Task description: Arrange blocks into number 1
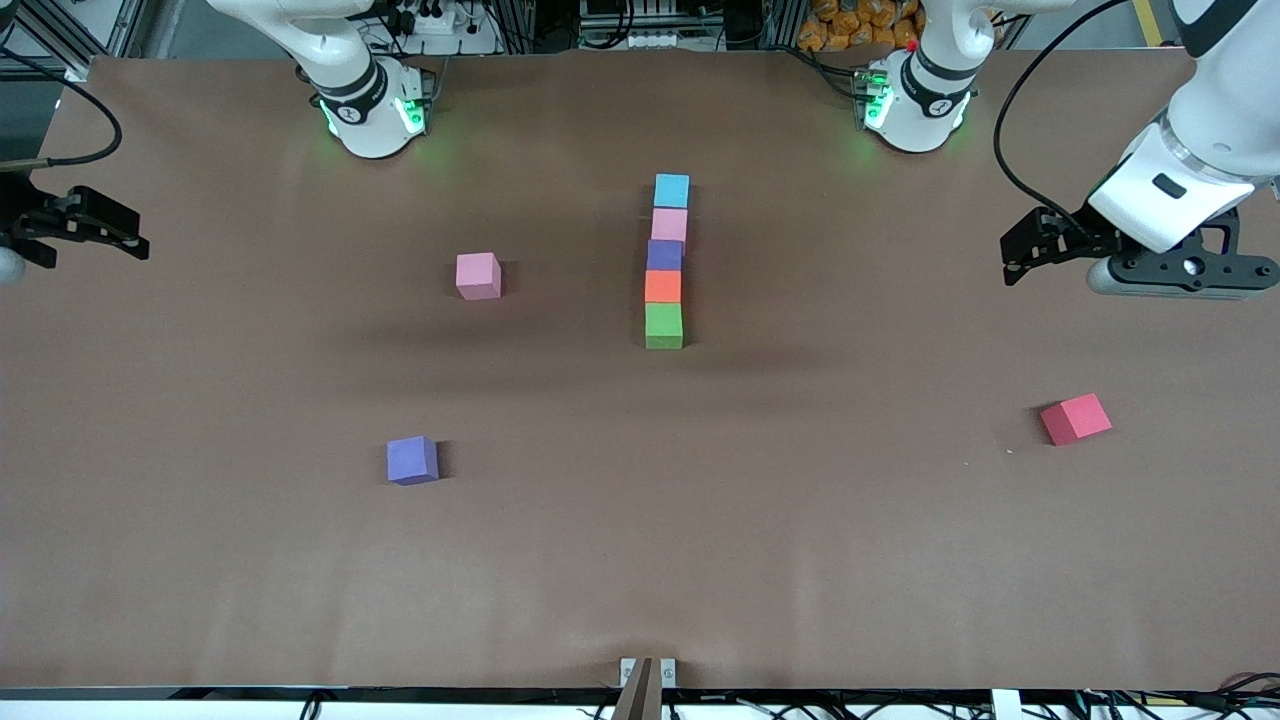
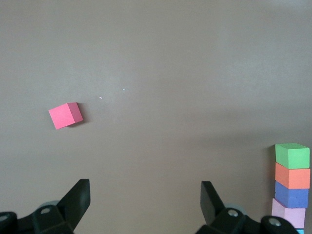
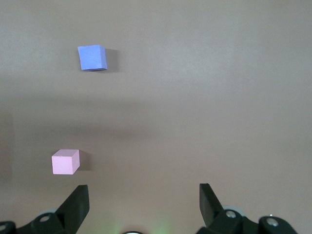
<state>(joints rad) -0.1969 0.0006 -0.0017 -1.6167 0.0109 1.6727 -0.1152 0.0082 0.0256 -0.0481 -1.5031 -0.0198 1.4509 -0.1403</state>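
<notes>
The front camera looks down from high across the worktop (image 1: 640, 560) toward both bases. Each wrist camera looks down past its gripper; the left shares the block column (image 2: 291, 183) with the front view, seemingly from closer.

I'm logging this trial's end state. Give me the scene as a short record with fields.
column: five matte foam cubes touching in a line: light blue, pink, purple, orange, green nearest the front camera
loose: second pink cube, second purple cube, red cube
left tool: open, empty
right tool: open, empty
</notes>
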